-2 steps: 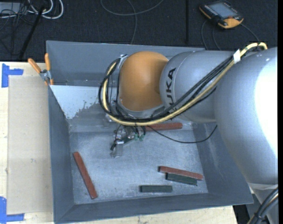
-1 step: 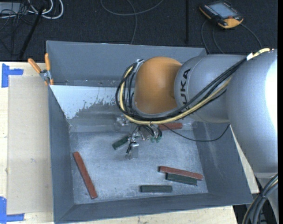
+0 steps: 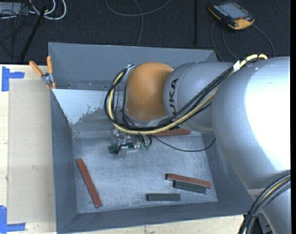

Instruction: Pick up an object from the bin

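Pincer (image 3: 119, 148) low over the bin's (image 3: 62, 150) centre, approach stage.
Grip state unreadable; the red-brown stick (image 3: 88, 183) at 7 o'clock likely needs a sideways reposition.

The arm (image 3: 255, 121) runs off past the edge at 3 o'clock, and its bulk covers the wall and floor of the bin (image 3: 64, 179) from 1 to 3 o'clock. At 1 o'clock a reddish-brown stick (image 3: 179, 132) pokes out from under it, with its left end hidden. Toward 10 o'clock, below the orange cover (image 3: 145, 91), the gripper (image 3: 122, 147) is a small dark knot of parts I can't sort out. At 4 o'clock a dark green stick (image 3: 191, 188) lies against or partly under a second reddish-brown stick (image 3: 189, 180); I cannot tell which.
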Robot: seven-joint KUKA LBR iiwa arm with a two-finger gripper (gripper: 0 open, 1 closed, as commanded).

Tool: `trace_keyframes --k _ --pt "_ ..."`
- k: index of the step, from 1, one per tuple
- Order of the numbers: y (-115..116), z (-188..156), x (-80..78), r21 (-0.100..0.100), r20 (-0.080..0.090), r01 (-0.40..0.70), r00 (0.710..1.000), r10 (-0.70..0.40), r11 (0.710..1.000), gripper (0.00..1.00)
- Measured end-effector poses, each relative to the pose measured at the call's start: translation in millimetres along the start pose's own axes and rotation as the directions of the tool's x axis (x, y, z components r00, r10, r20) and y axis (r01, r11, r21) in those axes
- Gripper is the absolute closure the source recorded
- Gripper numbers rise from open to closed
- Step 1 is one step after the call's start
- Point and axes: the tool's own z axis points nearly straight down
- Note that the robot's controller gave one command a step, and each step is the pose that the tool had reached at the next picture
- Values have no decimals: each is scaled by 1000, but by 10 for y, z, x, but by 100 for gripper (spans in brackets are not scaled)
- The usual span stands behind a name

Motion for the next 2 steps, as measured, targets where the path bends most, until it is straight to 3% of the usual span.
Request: trace_keyframes --k 1,2 --pt "-2 0 0 -1 0 -1 1000 1 1000 100" --pt "-85 -1300 4 0 -4 -50 999 50 999 100"
